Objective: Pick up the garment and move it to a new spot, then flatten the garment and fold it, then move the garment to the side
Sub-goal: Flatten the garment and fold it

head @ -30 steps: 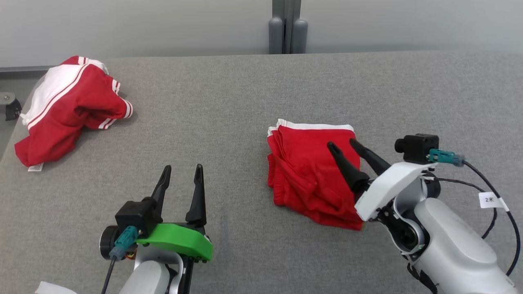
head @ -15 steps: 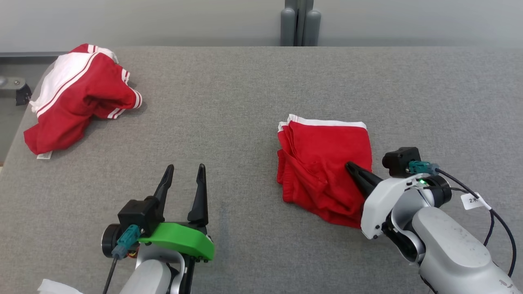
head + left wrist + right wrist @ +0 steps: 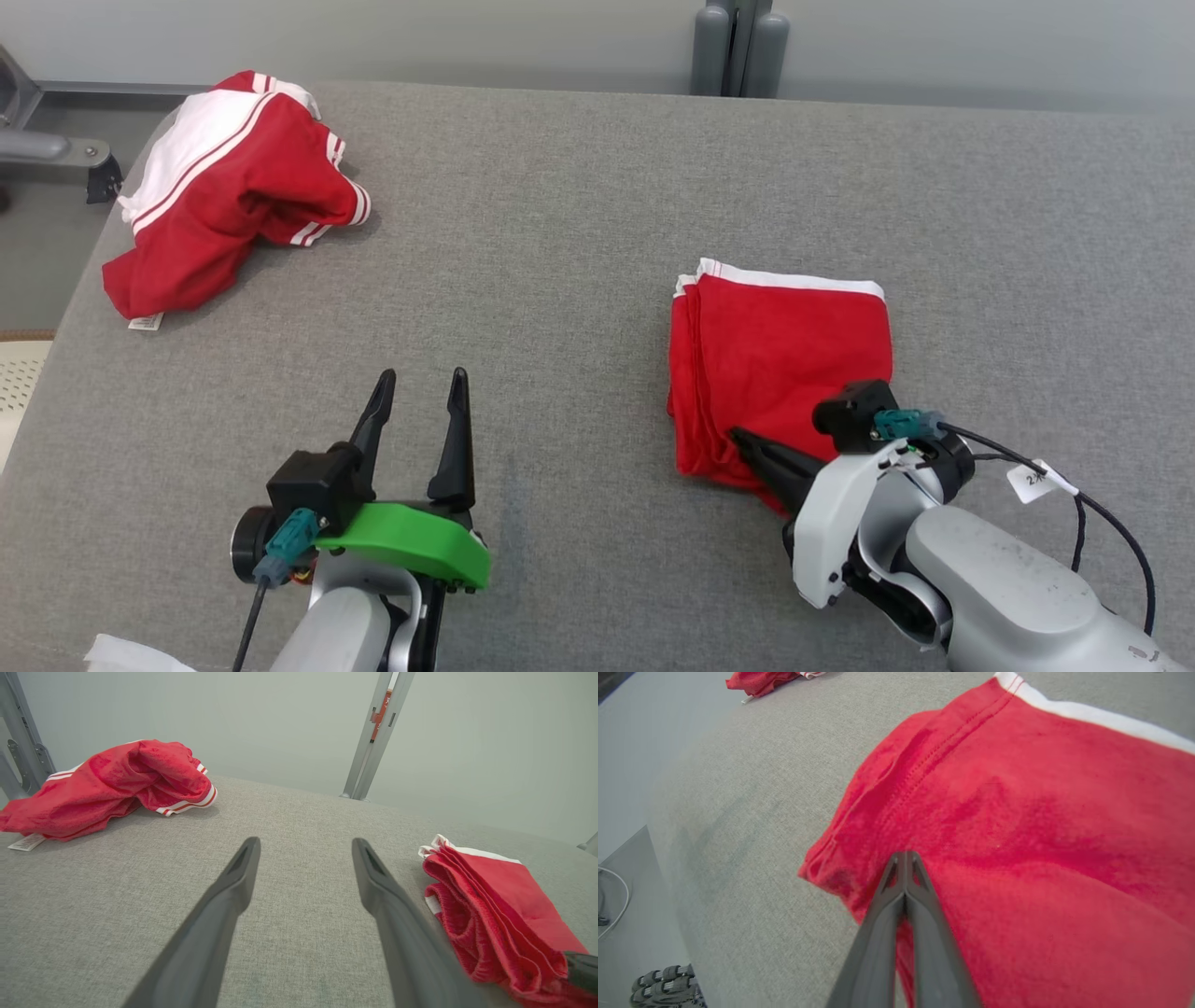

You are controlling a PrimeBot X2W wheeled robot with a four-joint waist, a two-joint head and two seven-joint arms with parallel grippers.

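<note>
Our right gripper (image 3: 747, 443) has drawn back to the near edge of the folded garment (image 3: 784, 345), fingers now pressing together where they were spread; whether cloth is caught we cannot tell. Our left gripper (image 3: 422, 375) is hovering spread. We are counting two grippers and two red garments on the table (image 3: 560, 280): one folded right of centre, the crumpled garment (image 3: 224, 205) at the far left.

In the head view the right pincer (image 3: 739, 436) and its wrist (image 3: 840, 504) cover the folded garment's (image 3: 780, 345) 5 o'clock corner; whether cloth is caught between its pressed-together fingers (image 3: 885, 933) cannot be told. Toward 10 o'clock on the bench (image 3: 560, 233), the crumpled garment's (image 3: 224, 196) label (image 3: 145, 322) is too small to read.
</note>
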